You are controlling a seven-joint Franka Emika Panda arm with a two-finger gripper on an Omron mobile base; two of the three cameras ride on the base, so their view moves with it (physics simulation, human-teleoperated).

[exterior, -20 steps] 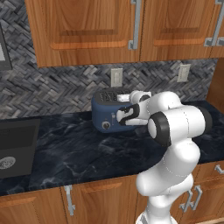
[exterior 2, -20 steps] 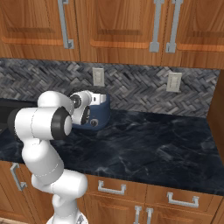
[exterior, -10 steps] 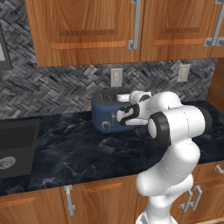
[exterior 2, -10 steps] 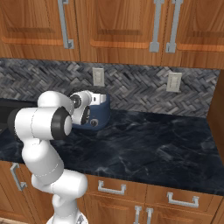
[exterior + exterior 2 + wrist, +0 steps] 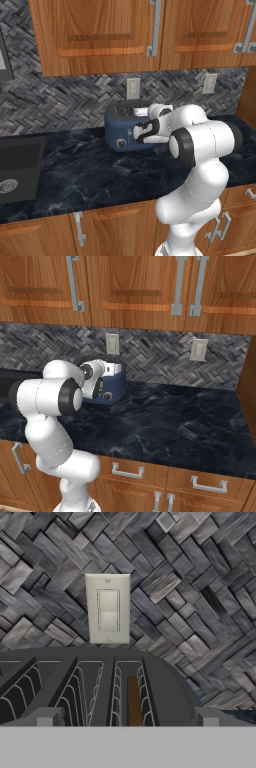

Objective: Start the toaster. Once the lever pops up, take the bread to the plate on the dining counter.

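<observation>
A white robot arm reaches across a black marbled worktop [image 5: 80, 175] to a dark-blue toaster [image 5: 121, 134] that stands against a grey herringbone-tiled wall [image 5: 200, 577]. The gripper [image 5: 127, 719] is level with the toaster's black slotted top and looks straight along it, fingertips [image 5: 45, 718] spread as wide as they go on either side of the slots, with nothing between them. A slice of bread [image 5: 132, 701] sits upright, sunk in the slot just ahead of the gripper and slightly toward the right-hand fingertip, its brown edge showing between the wire guides. Beyond the toaster, straight ahead of the gripper, a pale wall switch [image 5: 108, 608] is set in the tiles. In the left base view the hand lies against the toaster's front right side, covering part of it, while one round grey knob [image 5: 120, 144] shows below and to the left of the hand. A second pale wall plate [image 5: 198, 349] is mounted well off to the gripper's right. Wooden cabinets [image 5: 135, 286] hang above the gripper, and wooden drawer fronts [image 5: 150, 476] run below the worktop. A dark sink [image 5: 17, 167] lies well to the gripper's left.
</observation>
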